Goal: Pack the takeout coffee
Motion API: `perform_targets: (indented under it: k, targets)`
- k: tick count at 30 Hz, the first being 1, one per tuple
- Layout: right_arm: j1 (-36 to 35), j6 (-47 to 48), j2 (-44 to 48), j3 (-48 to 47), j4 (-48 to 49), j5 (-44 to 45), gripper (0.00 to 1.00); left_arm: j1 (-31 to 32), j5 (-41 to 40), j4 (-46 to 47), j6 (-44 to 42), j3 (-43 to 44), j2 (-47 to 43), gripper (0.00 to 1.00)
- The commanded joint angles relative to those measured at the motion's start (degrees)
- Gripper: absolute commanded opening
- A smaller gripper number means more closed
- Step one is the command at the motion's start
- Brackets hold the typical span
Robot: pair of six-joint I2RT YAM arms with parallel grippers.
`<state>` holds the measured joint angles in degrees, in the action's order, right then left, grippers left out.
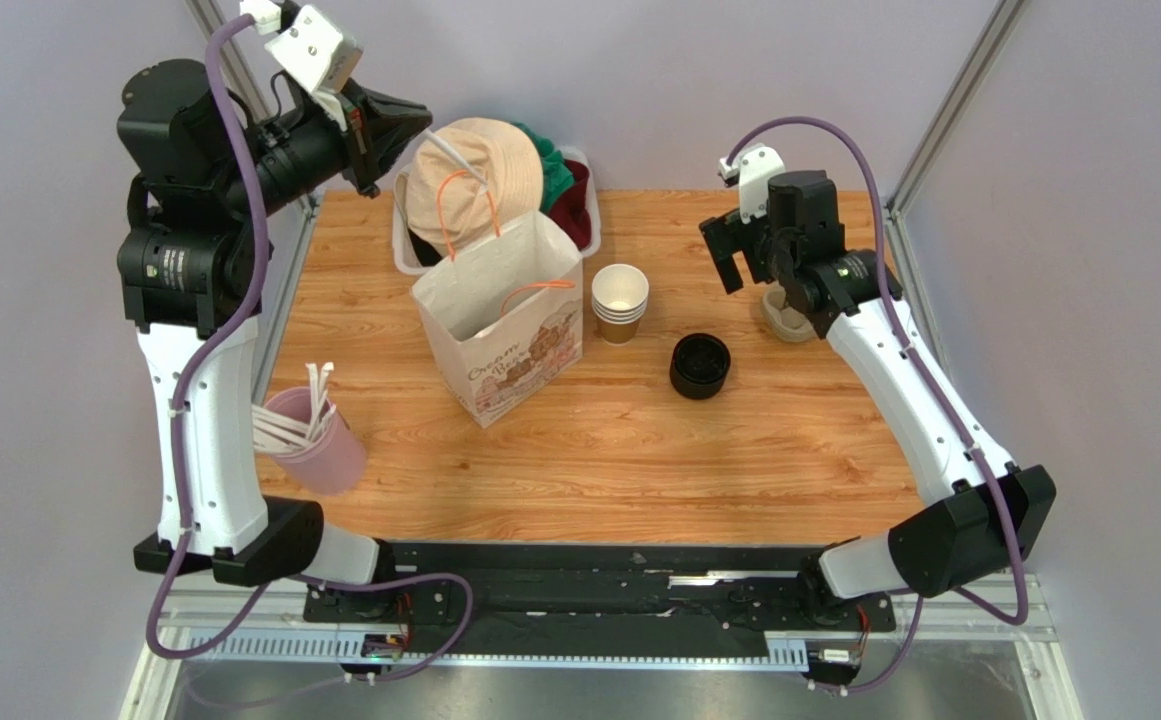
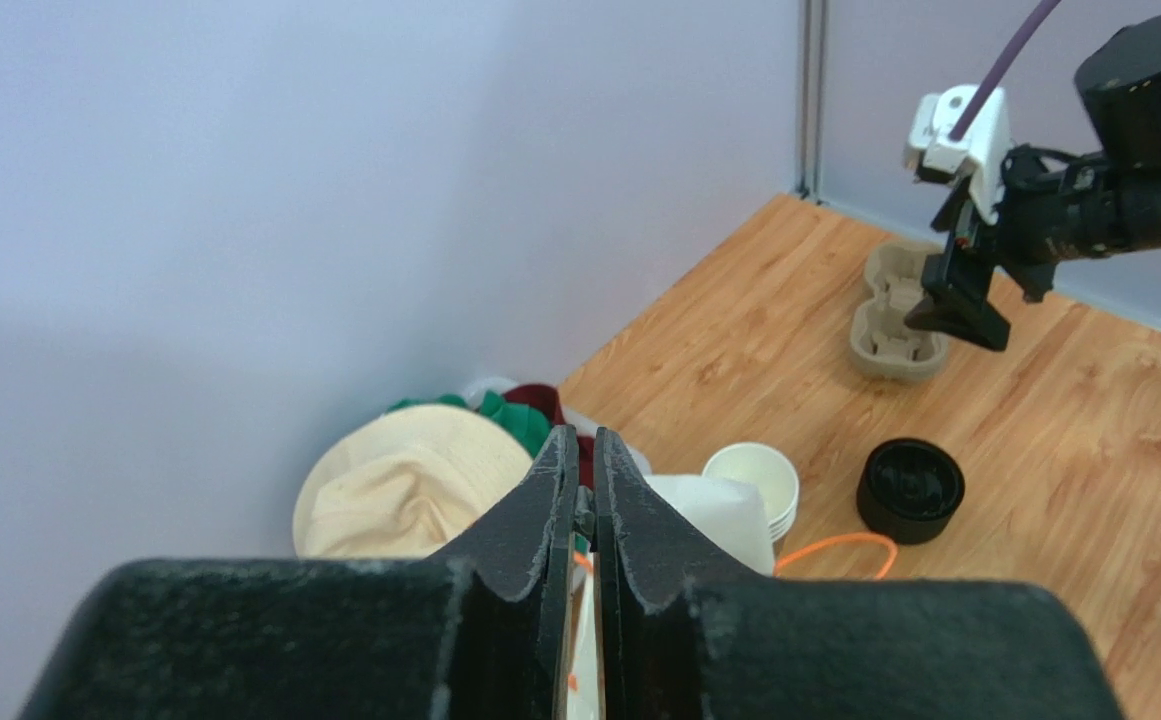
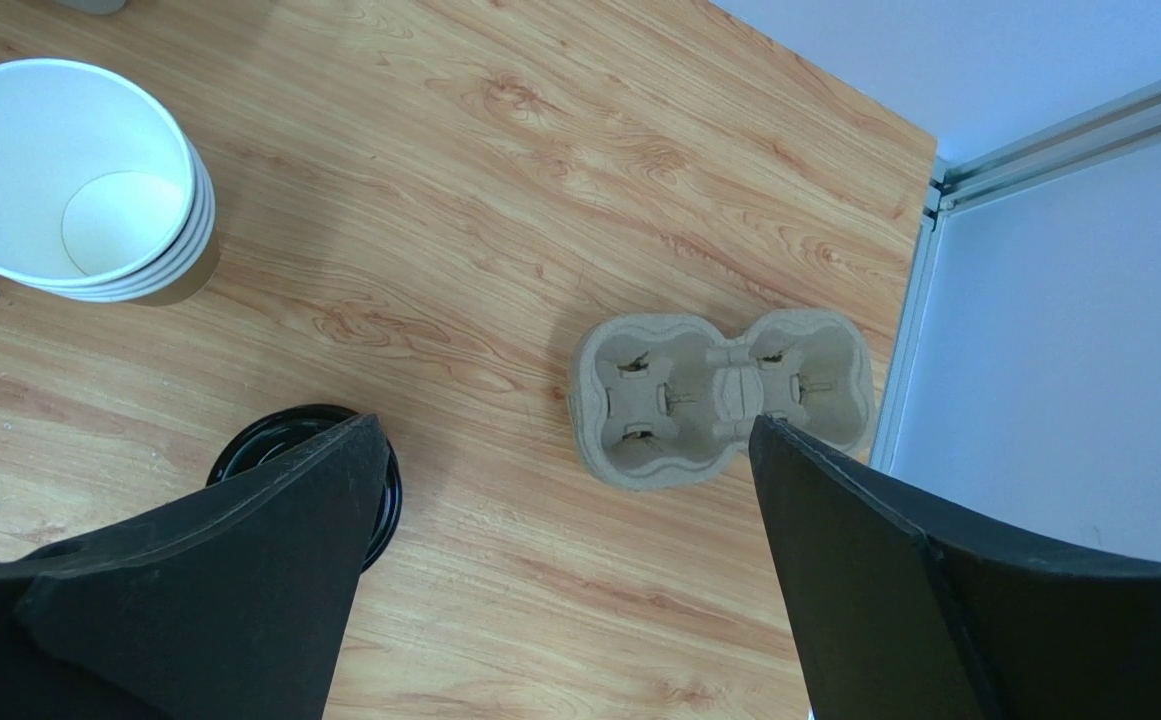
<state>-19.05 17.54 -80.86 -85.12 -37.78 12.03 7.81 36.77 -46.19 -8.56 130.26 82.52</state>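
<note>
Okay, wooden table first: the paper bag stands open near the centre, with the basket and its cream hat right behind it at 12 o'clock. My left gripper hangs high at 11 o'clock over that hat, fingers pressed to a hairline slit. An orange thread of bag handle shows in the gap on the left wrist view, but I cannot tell whether it is pinched. My right gripper hovers at 2 o'clock, jaws spread wide, gripping nothing. The pink straw cup sits at 8 o'clock. Task-wise, I judge we have barely started: the kraft cups stand nested and unlidded just beside the bag at its 3 o'clock, and the black lids lie at the cups' 4 o'clock, apart from them. Separating a cup, lidding it and bagging it are all left to do. The overhead hides most of the pulp carrier behind the right arm, while the right wrist view shows both its wells bare and the top cup empty.
</note>
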Motion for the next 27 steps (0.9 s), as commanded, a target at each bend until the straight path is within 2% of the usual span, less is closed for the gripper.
perform_targets:
  k: [1,8,13,21,27]
  targets:
    - [0.24,-0.93,2.20,0.66,3.06,-0.52,0.99,0.45,3.22,6.11,3.72,0.79,1.06,0.03]
    - [0.15,-1.02,2.02,0.83,3.15,-0.78,0.99,4.13,2.08,6.30,2.33,-0.18,4.49,0.01]
    - [0.24,-0.84,2.29,0.92,3.06,-0.34,0.99,6.86,1.55,1.29,-0.32,-1.67,7.99,0.01]
    - [0.15,-0.67,1.23,1.19,3.06,-0.96,0.99,9.06,-2.05,-7.50,-5.41,0.96,12.75,0.01]
    - [0.24,-0.75,1.32,1.36,3.06,-1.75,0.99,10.38,-2.58,-8.47,-6.30,0.61,16.17,0.02]
